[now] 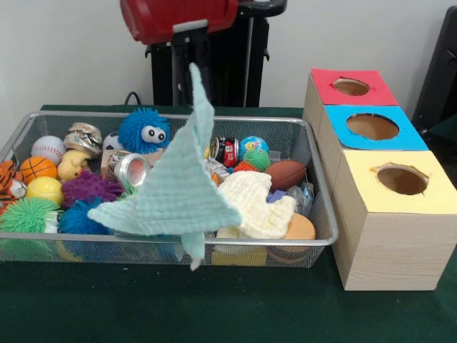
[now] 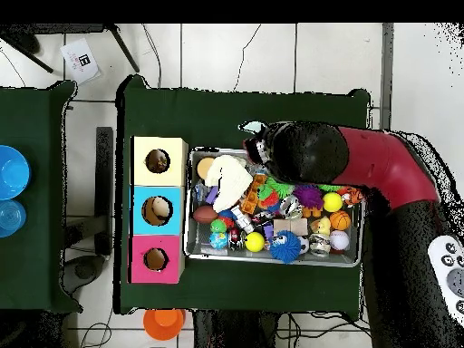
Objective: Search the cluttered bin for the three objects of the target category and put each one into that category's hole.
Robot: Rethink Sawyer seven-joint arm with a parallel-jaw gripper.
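Over the green table (image 1: 214,307), jaws (image 1: 191,57) dangle a mint cloth (image 1: 175,189) above the bin (image 1: 314,241).

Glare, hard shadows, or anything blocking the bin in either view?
Front view: soft, even light, with one small highlight on the silver can. The teal cloth hanging from the gripper hides the middle of the bin. Overhead view: no glare on the bin, but the red arm covers its upper middle.

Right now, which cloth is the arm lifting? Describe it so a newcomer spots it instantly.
Start at the wire-mesh bin left of the three wooden boxes. Above its middle, a pale mint-green cloth hangs from under the red arm, draping in a pointed triangle. The cream cloth beside it lies crumpled among the toys.
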